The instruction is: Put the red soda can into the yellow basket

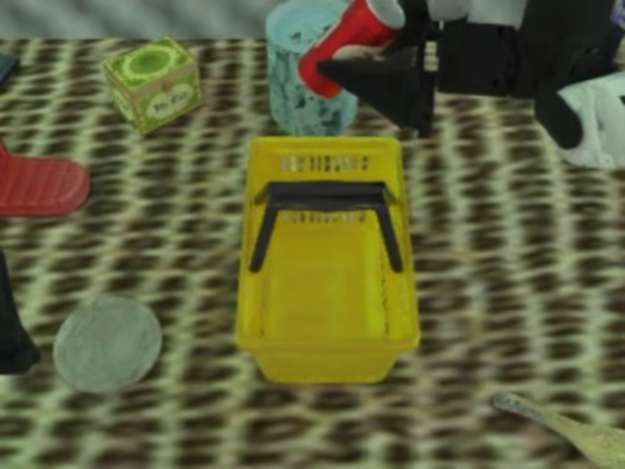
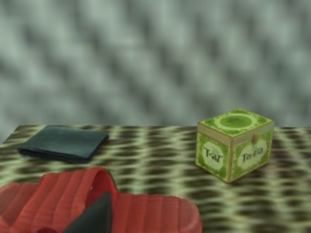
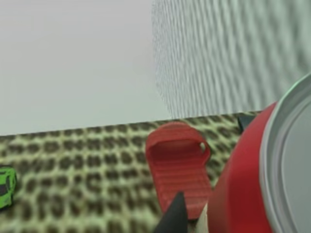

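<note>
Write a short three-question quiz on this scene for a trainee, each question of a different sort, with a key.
1. True or false: the red soda can already lies inside the yellow basket.
2. Which arm holds the can? A) left B) right C) neither
3. Fill in: the basket's black handle lies folded across the basket's ____ end, as the top view shows it.

Key
1. False: the can is held tilted in the air beyond the basket's far end, in front of a pale blue cup.
2. B: the right gripper is shut on it; the left gripper is parked by the red slipper.
3. Far (upper).
</note>
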Controlling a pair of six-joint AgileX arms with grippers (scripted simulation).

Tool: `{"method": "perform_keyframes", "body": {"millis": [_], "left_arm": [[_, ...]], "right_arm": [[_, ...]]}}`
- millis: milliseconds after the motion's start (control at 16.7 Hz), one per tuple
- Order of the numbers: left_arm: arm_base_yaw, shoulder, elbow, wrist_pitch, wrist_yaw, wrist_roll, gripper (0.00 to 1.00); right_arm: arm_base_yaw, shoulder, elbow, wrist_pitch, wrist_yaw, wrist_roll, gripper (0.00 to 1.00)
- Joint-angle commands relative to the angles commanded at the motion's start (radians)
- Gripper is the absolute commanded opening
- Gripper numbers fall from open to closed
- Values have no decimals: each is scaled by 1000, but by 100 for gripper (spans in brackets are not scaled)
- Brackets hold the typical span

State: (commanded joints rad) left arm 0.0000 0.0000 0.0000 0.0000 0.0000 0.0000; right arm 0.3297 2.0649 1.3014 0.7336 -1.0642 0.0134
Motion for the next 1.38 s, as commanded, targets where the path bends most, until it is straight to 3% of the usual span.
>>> {"method": "perform_keyframes", "body": {"millis": [180,600,1020,1380], "left_arm": [[0,0,0,0,0,0,100],[0,0,0,0,0,0,100],[0,0,0,0,0,0,100],[0,0,0,0,0,0,100]], "right_arm": [[6,-24,-31,66,-46,19,0],[1,-5,-32,82,-48,20,0],[9,193,-99,352,-44,16,0],[10,223,-113,389,-43,15,0]]}}
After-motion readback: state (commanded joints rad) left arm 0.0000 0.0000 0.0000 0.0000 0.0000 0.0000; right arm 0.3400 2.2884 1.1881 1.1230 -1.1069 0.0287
